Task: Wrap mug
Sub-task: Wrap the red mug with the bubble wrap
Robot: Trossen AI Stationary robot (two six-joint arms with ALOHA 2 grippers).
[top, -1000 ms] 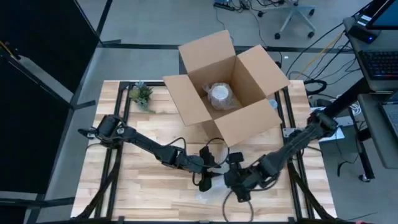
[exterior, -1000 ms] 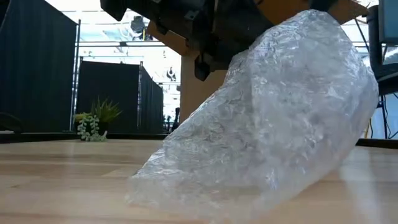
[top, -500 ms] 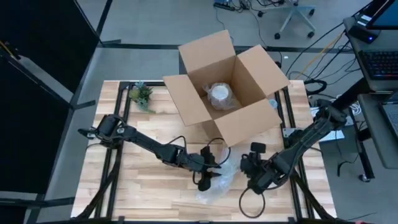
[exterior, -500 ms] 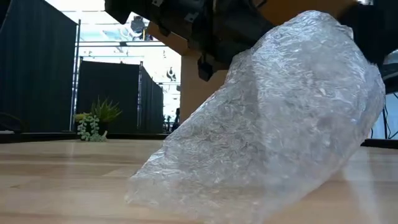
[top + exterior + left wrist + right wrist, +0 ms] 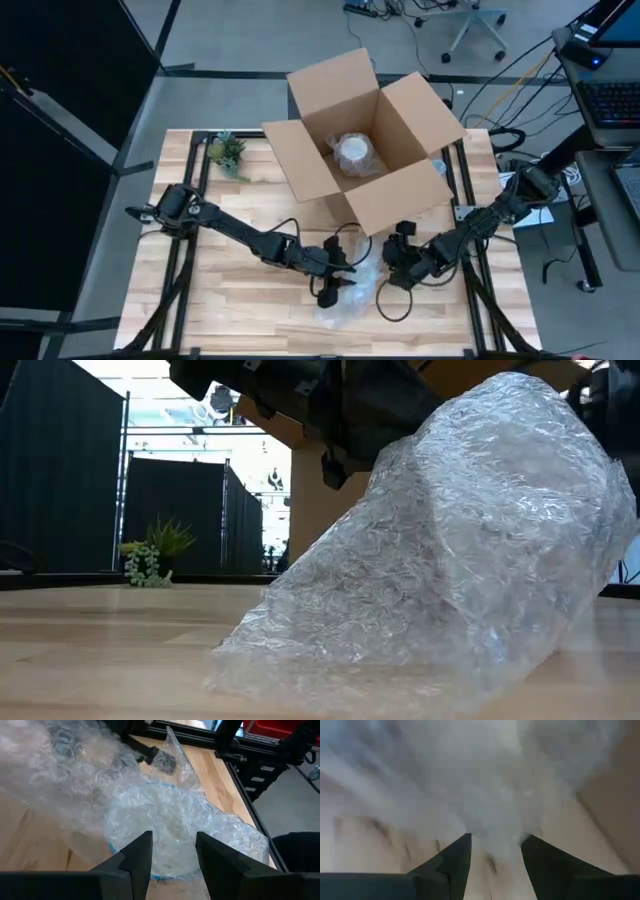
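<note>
Plant: a small green potted plant (image 5: 228,152) stood near the far left corner of the wooden table (image 5: 230,300), well apart from the work; the low view showed it (image 5: 150,560) far back on the left.
Left arm: it reached from the table's left edge toward the middle front.
Left gripper: the left gripper (image 5: 333,290) sat at the left edge of the bubble wrap; in the left wrist view its fingers (image 5: 135,857) stood spread, a gap between them, with the wrap lying just ahead (image 5: 172,847).
Bubble wrap bundle: a crumpled clear bubble wrap bundle (image 5: 350,290) lay on the table in front of the box, between the two grippers; in the low view it rose as a tall slanted mound (image 5: 450,560) resting on the wood.
Mug: the wrap (image 5: 165,825) covered a rounded shape with a thin blue rim line in the left wrist view; the mug itself could not be made out clearly.
Cardboard box: an open cardboard box (image 5: 400,200) stood behind the bundle, flaps up, with a wrapped whitish item (image 5: 352,152) inside.
Right gripper: the right gripper (image 5: 398,262) was at the right edge of the bundle; its fingers (image 5: 452,857) were spread, facing blurred wrap.
</note>
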